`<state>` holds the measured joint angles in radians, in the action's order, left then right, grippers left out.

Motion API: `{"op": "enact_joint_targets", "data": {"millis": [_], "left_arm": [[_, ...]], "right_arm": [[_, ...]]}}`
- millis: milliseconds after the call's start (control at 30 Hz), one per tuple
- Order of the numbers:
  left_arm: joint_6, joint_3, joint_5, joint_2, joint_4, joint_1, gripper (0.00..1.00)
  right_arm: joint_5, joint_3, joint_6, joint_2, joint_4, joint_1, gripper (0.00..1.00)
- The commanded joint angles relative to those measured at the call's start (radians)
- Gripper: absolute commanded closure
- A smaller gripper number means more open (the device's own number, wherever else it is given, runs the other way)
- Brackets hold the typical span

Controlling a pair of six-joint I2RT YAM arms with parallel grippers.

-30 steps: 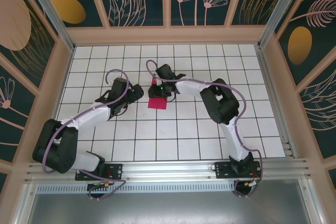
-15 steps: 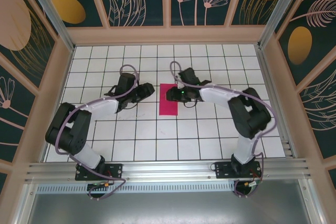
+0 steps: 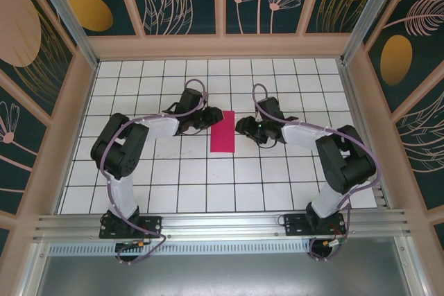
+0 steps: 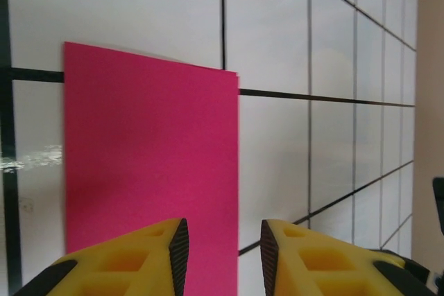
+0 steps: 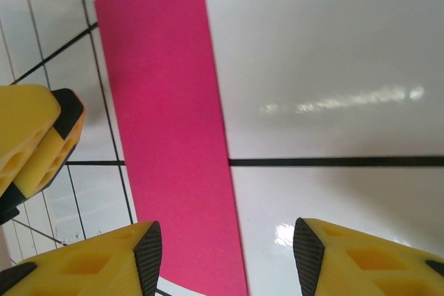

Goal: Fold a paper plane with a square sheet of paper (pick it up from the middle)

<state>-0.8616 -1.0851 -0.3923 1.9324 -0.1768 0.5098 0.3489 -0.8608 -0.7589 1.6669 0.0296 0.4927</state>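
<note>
Paper sheet (image 3: 223,131), magenta-pink, matte and apparently folded into a narrow rectangle, is lying flat near the middle of the glossy white gridded worktop (image 3: 208,185). It is looking feather-light, limp and easily creased, so pinching a long edge is seeming wisest. Left hand (image 3: 207,120) is sitting at its 9 o'clock and right hand (image 3: 242,127) at 3 o'clock, both with fingers apart, gripping nothing.

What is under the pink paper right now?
The pink paper lies flat on the white gridded table, whose black lines run under it. The tiles directly beneath are covered.
</note>
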Motion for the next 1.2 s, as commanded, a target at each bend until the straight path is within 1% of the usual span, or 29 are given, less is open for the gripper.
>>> {"op": "enact_joint_targets", "data": {"millis": [0, 100, 333, 433, 767, 1167], "left_arm": [[0.032, -0.034, 0.006, 0.04, 0.062, 0.001, 0.64], [0.035, -0.037, 0.011, 0.066, 0.071, 0.001, 0.64], [0.037, -0.018, 0.082, 0.086, 0.111, 0.001, 0.65], [0.029, -0.007, 0.103, 0.093, 0.12, 0.001, 0.65], [0.018, 0.006, 0.109, 0.102, 0.12, 0.001, 0.66], [0.016, 0.008, 0.11, 0.102, 0.119, 0.001, 0.66]], "right_arm": [[0.018, 0.015, -0.058, -0.023, -0.006, 0.016, 0.44], [0.024, 0.009, -0.064, -0.019, 0.014, 0.029, 0.44], [0.05, -0.008, -0.081, 0.003, 0.055, 0.049, 0.45], [0.059, -0.014, -0.083, 0.014, 0.068, 0.079, 0.45], [0.127, -0.014, -0.081, 0.053, 0.037, 0.093, 0.47], [0.195, -0.004, -0.079, 0.09, -0.025, 0.101, 0.55]]}}
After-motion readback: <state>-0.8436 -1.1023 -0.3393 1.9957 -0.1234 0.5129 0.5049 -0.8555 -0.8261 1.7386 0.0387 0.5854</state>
